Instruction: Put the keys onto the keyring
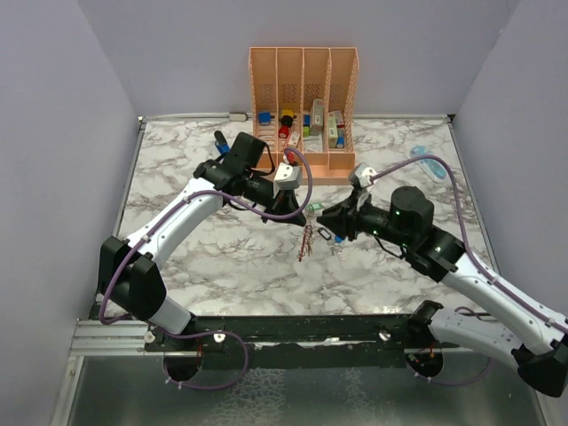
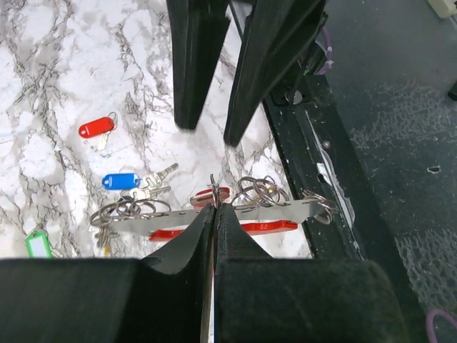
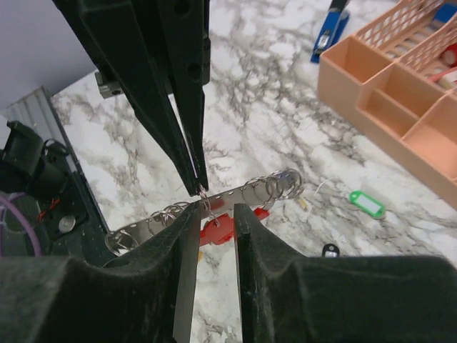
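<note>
The keyring is a holed metal strip carrying several split rings, with a red piece under it. My left gripper is shut on one thin split ring at the strip's middle. My right gripper stands open just in front of that ring; a red tag shows through the gap, beyond the fingertips. Loose keys lie on the marble: red-headed, blue-headed, green-headed and black-headed. From above, both grippers meet at mid-table over the keyring.
A peach slotted organizer with small coloured items stands at the back. A dark blue tool lies behind the left arm. A light blue object is at the back right. The black table rail runs along the front edge.
</note>
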